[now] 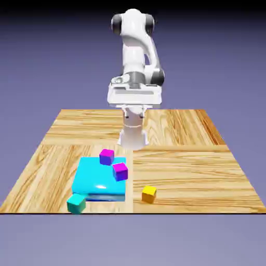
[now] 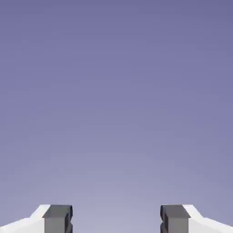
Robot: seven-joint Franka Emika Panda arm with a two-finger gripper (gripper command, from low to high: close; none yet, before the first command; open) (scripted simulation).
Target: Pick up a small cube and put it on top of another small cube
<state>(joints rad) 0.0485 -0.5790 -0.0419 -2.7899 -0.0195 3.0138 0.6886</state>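
The small teal cube sits on the wooden table near its front edge, at the exterior view's left, just off the corner of a flat cyan slab. Two small magenta-purple cubes rest on the slab. My gripper hangs high above the table's far middle, well away from every cube. In the hand view the gripper is open, its two grey fingertips wide apart with only the blue-violet backdrop between them. No cube shows in the hand view.
A small orange cube lies on the table to the right of the slab in the exterior view. The robot's base stands at the table's far middle.
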